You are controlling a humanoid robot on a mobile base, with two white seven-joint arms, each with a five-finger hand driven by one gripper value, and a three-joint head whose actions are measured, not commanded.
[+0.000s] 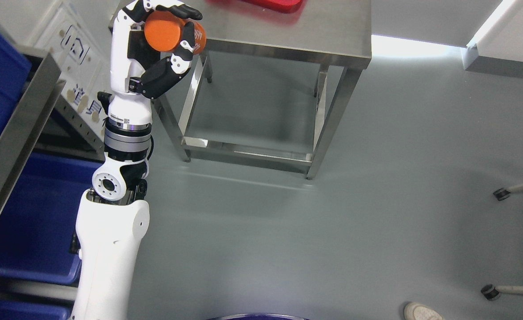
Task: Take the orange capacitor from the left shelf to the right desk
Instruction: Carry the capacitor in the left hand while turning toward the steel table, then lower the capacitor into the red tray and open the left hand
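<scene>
Left hand is wrapped around the orange capacitor: black fingers curl over the top, thumb presses from below at 6 o'clock of the can. Can is held tilted, flat end facing the camera, white print partly hidden by a finger.

Position: capacitor sits at about 11 o'clock in the head view, right at the left front corner of the steel desk, held above or just beside the edge; can't tell which. Blue bins of the shelf are at 8–9 o'clock, well apart from the hand. Red tray on the desk top at 12 o'clock, mostly cropped. Right arm not visible.

Judgement: pick is done, carry is nearly done, placement remains.

Risks:
- Release here and the can may land on the edge or miss, then drop to the floor. Needs more travel toward 1 o'clock.
- Round body set on its side likely rolls on bare steel.
- Wrist may clip the desk rim if lowered early.
- A shoe at 5 o'clock: person close to the base.
</scene>
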